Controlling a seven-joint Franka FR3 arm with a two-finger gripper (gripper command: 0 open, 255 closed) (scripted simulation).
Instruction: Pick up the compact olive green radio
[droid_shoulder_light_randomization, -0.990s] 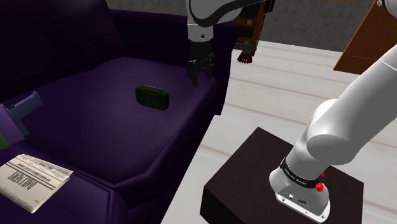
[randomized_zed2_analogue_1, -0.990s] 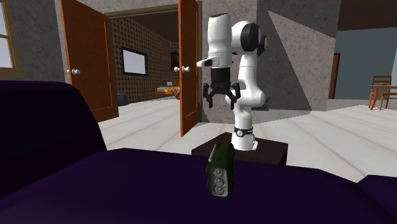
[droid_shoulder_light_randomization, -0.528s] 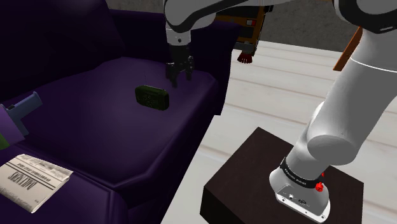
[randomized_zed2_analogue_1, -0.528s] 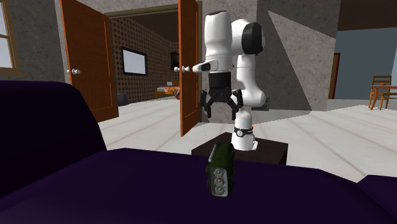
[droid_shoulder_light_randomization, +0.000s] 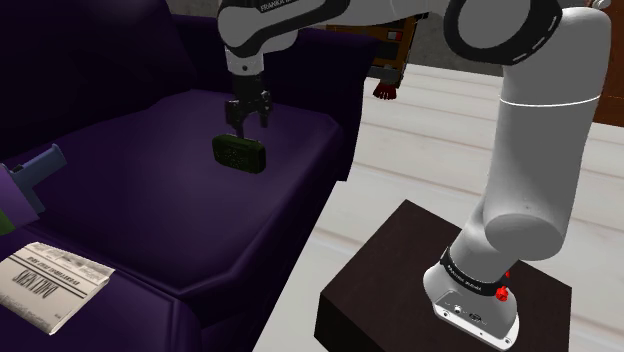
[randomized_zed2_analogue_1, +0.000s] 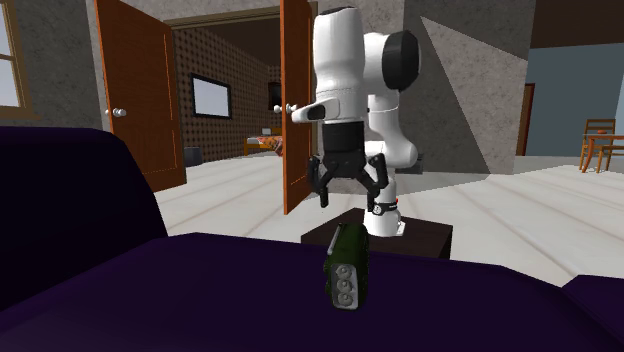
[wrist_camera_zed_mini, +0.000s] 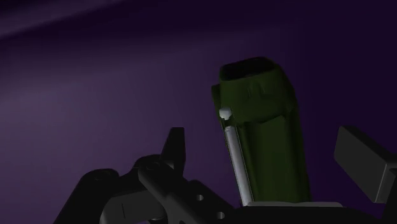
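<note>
- Newspaper (droid_shoulder_light_randomization: 50, 285): lies flat on the near corner of the dark purple sofa (droid_shoulder_light_randomization: 150, 210), at the shoulder view's lower left.
- Blue-grey object (droid_shoulder_light_randomization: 35, 172): rests on the sofa beyond the newspaper. The dim view does not show what it is.
- Radio (droid_shoulder_light_randomization: 239, 153): a small dark olive green box on the seat cushion, near the middle of the sofa and well apart from the newspaper. In the second exterior view it stands on the seat in front of the arm, and the end facing the camera carries three round features.
- Gripper (droid_shoulder_light_randomization: 241, 126): hangs directly above the radio, pointing down, close to it but apart.
- Claw state: spread wide. In the wrist view the radio sits between the two fingers (wrist_camera_zed_mini: 366, 162), neither finger touches it, and nothing is held.
- Arm (droid_shoulder_light_randomization: 535, 150): white with dark joints. It rises from the stand and arches over towards the sofa.
- Stand (droid_shoulder_light_randomization: 390, 270): a dark box on the pale floor, just beside the sofa, at the shoulder view's lower right.
</note>
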